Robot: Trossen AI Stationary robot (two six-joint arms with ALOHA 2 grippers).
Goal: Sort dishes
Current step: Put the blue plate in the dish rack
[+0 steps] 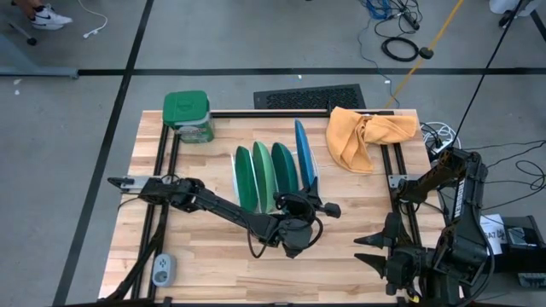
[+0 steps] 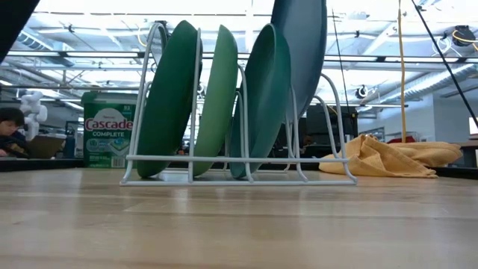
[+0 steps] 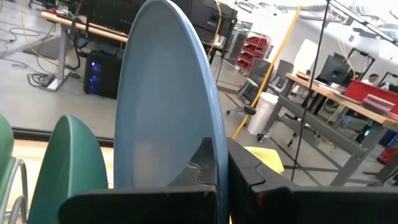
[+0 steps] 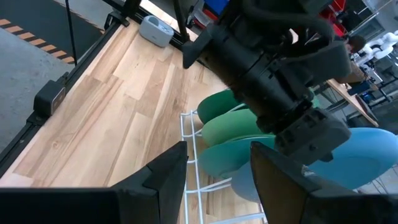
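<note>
Three plates stand on edge in the white wire rack (image 2: 224,168): dark green (image 1: 244,177), mint green (image 1: 263,173) and teal (image 1: 284,173). The blue plate (image 1: 304,152) stands upright at the rack's right end and reaches higher than the others in the low view (image 2: 302,45). My left gripper (image 1: 300,203) is at the rack's near side, shut on the blue plate. My right gripper (image 1: 373,250) waits open and empty near the table's near right corner. My left gripper pinches the blue plate's near rim (image 3: 214,134) between its two fingers (image 3: 202,165), one on each face. The fingers lie level and come from the table's near side. The plate stands upright on edge, its lower rim (image 2: 295,112) above the rack's base, among the wires.
A green-lidded detergent container (image 1: 188,115) stands at the far left of the table. A crumpled yellow cloth (image 1: 367,135) lies at the far right. A small grey device (image 1: 162,269) lies at the near left. A person (image 2: 11,131) sits beyond the table.
</note>
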